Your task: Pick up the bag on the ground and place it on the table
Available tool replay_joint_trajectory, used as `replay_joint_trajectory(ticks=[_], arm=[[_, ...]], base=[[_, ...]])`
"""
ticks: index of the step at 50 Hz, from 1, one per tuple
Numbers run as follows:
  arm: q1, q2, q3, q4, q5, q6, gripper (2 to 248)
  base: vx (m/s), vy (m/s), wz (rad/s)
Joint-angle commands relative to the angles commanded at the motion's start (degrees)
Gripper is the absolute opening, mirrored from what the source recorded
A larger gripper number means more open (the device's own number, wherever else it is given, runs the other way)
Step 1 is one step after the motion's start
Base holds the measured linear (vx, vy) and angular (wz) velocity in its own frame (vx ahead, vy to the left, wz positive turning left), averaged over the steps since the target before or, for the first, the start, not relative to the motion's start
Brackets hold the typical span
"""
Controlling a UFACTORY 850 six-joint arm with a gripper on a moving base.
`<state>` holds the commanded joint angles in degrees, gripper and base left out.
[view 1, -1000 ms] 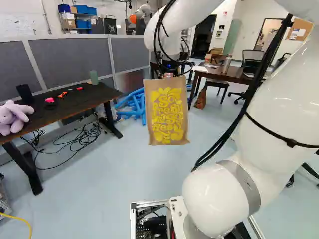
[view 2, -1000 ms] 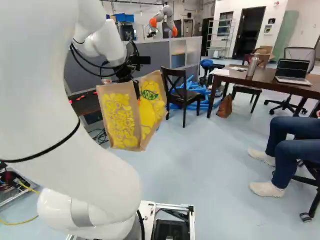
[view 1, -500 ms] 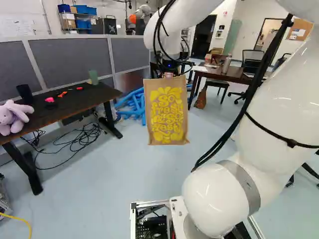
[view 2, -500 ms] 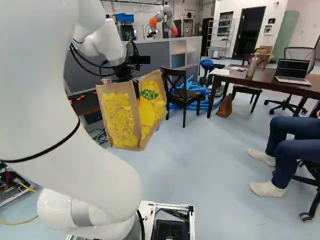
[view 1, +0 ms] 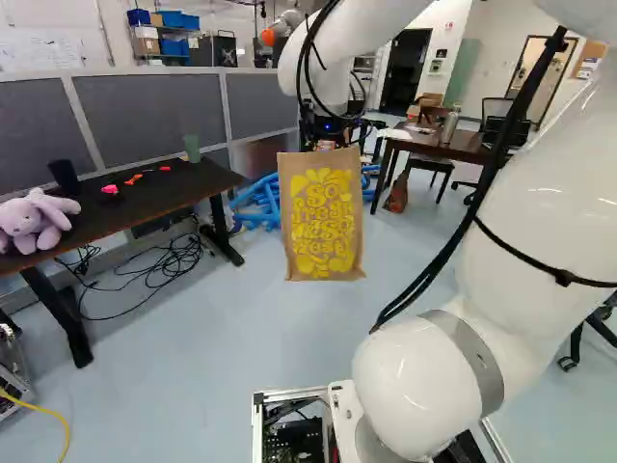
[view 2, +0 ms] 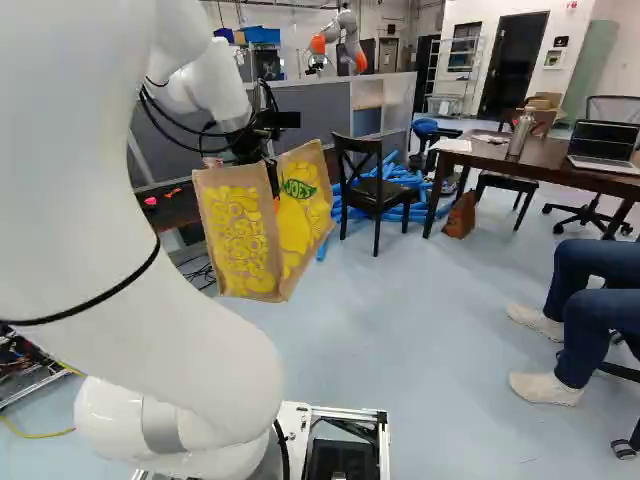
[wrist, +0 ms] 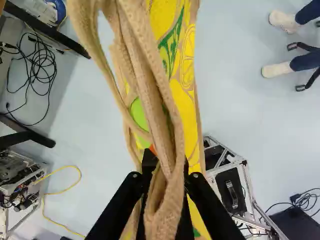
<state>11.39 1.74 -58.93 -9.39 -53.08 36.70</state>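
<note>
My gripper (view 1: 325, 141) is above the brown bag (view 1: 324, 217) in the left base view, its fingertips mostly hidden there. The bag, printed in yellow, hangs upright in the air. Seen from the wrist, the gripper (wrist: 167, 167) is shut on the bag's tan fabric handles (wrist: 152, 95), which run between the two black fingers. The dark table (view 1: 145, 198) stands left of the bag, holding a purple plush toy, a black cup, a green cup and small red items. A brown table (view 2: 540, 165) with a laptop and bottle is at the far right.
A black chair (view 2: 375, 190) stands just beyond the bag, blue tubes (view 2: 400, 185) behind it. A brown bag (view 2: 461, 215) rests by the brown table's leg. Black cables (view 1: 159, 265) lie under the dark table. A seated person's legs are at the right. Another robot (view 2: 345, 45) stands behind the partition.
The base has turned left: the room has shifted rightward in both base views. The arm and the bag held in the gripper keep their place relative to the joint at the foot.
</note>
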Motion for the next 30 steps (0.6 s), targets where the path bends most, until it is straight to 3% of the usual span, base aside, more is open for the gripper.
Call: replay_joint_trajectory(ticks=[30], arm=[[0.0,0.0,0.0,0.0,0.0,0.0,35]], base=[[0.032,0.031,0.236]])
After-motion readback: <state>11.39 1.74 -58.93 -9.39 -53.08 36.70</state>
